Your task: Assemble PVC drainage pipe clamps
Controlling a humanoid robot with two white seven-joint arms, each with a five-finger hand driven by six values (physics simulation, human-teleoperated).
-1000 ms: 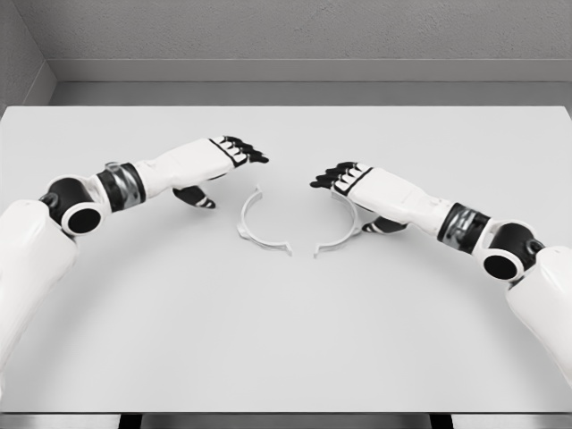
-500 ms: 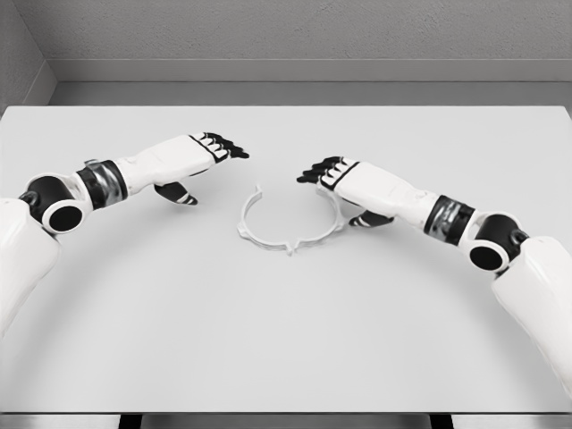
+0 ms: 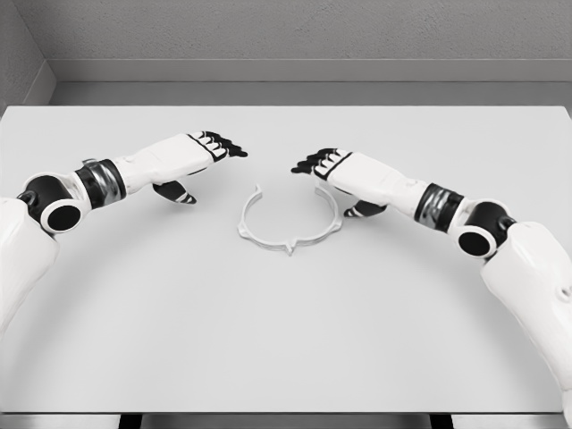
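Observation:
Two thin white half-ring clamp pieces lie on the white table (image 3: 286, 331). The left clamp half (image 3: 251, 223) and the right clamp half (image 3: 327, 227) meet at their front tabs near the table's middle, forming a ring open at the back. My left hand (image 3: 214, 150) hovers to the upper left of the ring, fingers extended and holding nothing. My right hand (image 3: 323, 166) hovers just above the right half's far end, fingers stretched out, thumb below; whether it touches the piece is unclear.
A grey wall runs behind the table's far edge (image 3: 286, 107). The table's near edge (image 3: 286, 413) lies at the bottom of the picture.
The right clamp half slid left until its front tab met the left half's. My right hand moved left with it. My left hand drew back to the left.

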